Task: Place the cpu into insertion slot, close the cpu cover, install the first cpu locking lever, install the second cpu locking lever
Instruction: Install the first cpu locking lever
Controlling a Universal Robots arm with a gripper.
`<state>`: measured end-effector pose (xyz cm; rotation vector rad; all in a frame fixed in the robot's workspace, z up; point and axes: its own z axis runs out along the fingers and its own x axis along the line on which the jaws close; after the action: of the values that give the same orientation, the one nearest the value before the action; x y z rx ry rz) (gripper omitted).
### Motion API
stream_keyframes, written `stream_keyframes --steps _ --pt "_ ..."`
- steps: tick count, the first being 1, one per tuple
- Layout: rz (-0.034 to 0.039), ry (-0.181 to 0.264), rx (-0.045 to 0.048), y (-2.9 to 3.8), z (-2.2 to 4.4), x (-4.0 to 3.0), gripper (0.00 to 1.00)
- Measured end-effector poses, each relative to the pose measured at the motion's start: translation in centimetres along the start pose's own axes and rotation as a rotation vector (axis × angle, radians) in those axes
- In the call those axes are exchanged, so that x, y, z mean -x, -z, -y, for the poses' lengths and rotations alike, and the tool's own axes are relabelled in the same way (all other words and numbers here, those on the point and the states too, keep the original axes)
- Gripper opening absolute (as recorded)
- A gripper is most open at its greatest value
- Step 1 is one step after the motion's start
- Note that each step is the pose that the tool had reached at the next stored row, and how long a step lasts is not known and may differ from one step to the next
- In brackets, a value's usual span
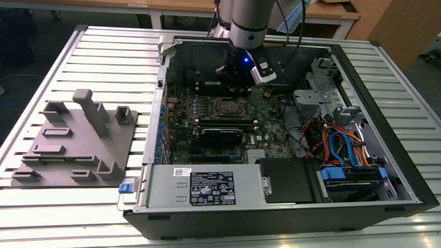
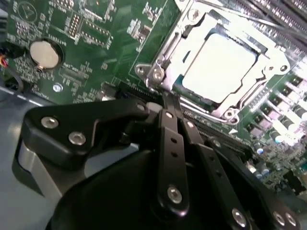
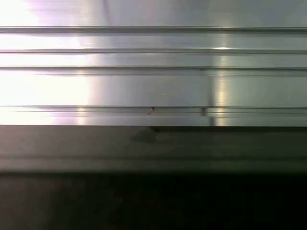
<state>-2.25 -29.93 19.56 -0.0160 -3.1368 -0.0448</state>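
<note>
Ribbed metal surface [image 1: 103, 57] carrying an opened computer case [image 1: 386, 170]. Cpu [image 2: 218, 67] seated in insertion slot [image 2: 165, 57], cpu cover [image 2: 273, 60] lowered. Gripper [image 2: 165, 103] clenched, empty, just beside the socket. Risk: fingertip slipping off a lever, scraping the board.

The arm [image 1: 247, 20] is a grey tube; its black pincer [image 2: 165, 103] has silver-screwed, jointed link bars.

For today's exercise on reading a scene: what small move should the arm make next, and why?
Probably a slight advance of the gripper toward the socket's edge. The silver-grey square cpu already sits in the insertion slot with the thin silver metal cpu cover down around it, and the closed jaws point at that frame's near side.
</note>
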Motion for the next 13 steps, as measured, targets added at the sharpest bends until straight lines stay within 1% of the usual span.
stream_keyframes --steps 7,13 --pt "0.0001 0.0 0.0006 0.62 -0.02 0.0 0.1" --pt "0.0001 0.0 0.0001 0.68 0.01 0.0 0.1"
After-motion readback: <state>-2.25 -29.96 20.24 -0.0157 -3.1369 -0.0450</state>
